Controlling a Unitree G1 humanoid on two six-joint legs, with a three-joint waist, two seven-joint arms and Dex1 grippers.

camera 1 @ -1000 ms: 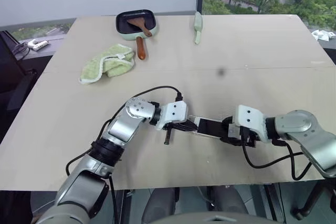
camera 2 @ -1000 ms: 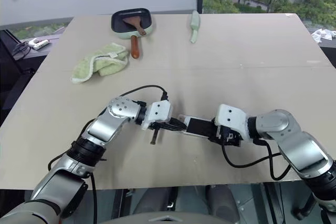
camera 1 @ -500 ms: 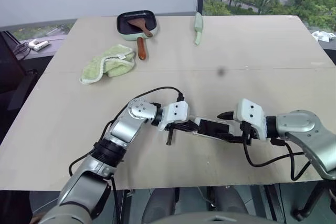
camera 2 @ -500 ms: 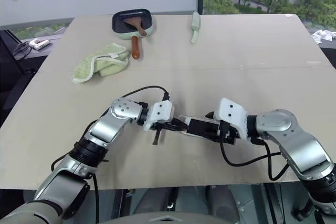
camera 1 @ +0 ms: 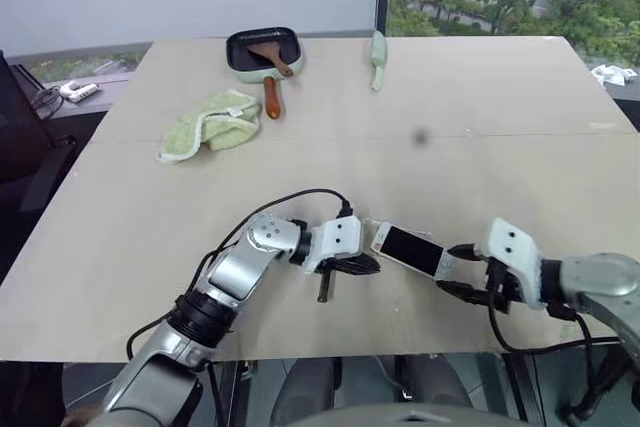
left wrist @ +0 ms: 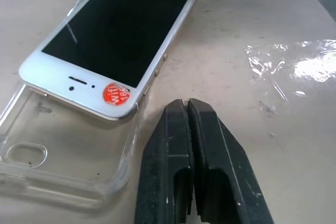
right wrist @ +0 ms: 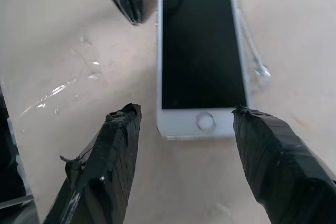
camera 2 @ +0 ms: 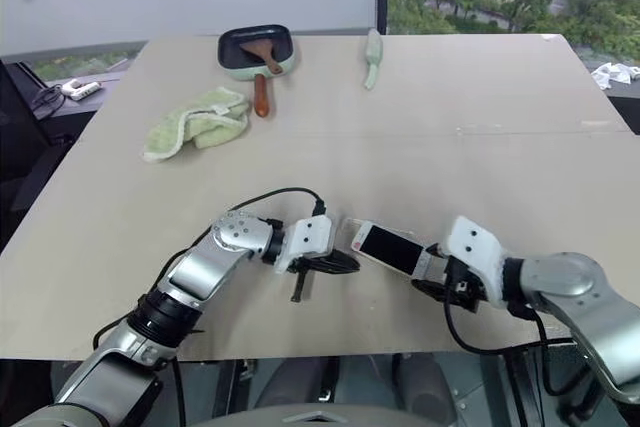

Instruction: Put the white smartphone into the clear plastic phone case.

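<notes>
The phone [camera 1: 408,249] lies screen up on the table [camera 1: 480,137], near its front edge, between the two grippers; its end with the red sticker rests on the rim of the clear case [left wrist: 63,161], which lies flat under that end and juts out past it; the phone is not seated in the case. The left gripper [left wrist: 188,129] has its fingers pressed together, holding nothing, its tips just beside the phone's sticker corner and the case's edge. The right gripper [right wrist: 181,124] is spread wide, empty, its fingers [right wrist: 105,156] flanking the phone's home-button end, apart from it. At the far side sit a green cloth [camera 1: 208,122], a small pan [camera 1: 262,50] and a pale green utensil [camera 1: 378,52].
</notes>
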